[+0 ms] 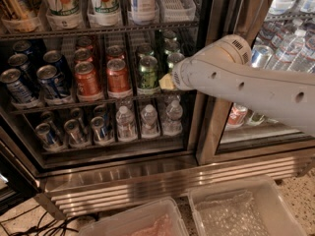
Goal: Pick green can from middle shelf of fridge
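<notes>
On the middle shelf (pixel 69 105) of the fridge (pixel 147 181), the green can (pixel 147 73) stands upright at the front of its row, close to the rail, with more green cans lined up behind it toward 12 o'clock. At its 9 o'clock stand two rows of orange-red cans (pixel 118 76), and further out at 9 o'clock two rows of blue cans (pixel 49 82). The gripper (pixel 167 81), a pale yellowish tip at the end of the white arm (pixel 246 82), sits inside the open left compartment at the can's 3 o'clock, just beside it or touching; which of the two cannot be told. Whether the gripper is spread or pressed together cannot be told either, since the arm's thick end covers most of it. The arm reaches in from 3 o'clock, crossing in front of the steel door post. Below the middle shelf, small water bottles (pixel 147 120) stand at the can's 6 o'clock, with silver-topped cans (pixel 74 132) at 8 o'clock. Two clear plastic bins (pixel 275 200) lie on the floor before the ribbed base panel.
</notes>
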Motion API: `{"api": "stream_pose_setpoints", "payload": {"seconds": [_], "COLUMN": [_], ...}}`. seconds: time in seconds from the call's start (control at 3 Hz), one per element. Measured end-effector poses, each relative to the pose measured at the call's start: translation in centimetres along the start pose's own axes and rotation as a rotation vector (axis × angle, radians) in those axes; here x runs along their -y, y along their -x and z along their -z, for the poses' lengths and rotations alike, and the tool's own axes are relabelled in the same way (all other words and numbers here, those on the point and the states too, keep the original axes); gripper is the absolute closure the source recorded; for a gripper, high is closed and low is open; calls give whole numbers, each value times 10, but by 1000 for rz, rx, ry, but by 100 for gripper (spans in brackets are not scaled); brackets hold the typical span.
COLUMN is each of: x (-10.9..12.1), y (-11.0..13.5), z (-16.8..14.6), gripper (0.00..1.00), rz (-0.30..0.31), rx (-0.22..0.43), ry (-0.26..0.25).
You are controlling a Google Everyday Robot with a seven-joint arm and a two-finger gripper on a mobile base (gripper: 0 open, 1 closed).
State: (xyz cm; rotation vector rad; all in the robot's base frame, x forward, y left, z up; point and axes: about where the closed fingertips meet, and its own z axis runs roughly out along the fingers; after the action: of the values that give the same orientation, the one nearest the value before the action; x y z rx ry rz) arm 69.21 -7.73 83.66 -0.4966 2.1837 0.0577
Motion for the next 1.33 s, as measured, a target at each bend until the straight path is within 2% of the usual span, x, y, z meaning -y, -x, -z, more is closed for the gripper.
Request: {"api": "stream_pose_setpoints", "payload": {"seconds": [1.33], "x": [2], "y": [4], "z": [0], "gripper": [28], "rz": [-18], "rx": [18], "ry": [-21]}}
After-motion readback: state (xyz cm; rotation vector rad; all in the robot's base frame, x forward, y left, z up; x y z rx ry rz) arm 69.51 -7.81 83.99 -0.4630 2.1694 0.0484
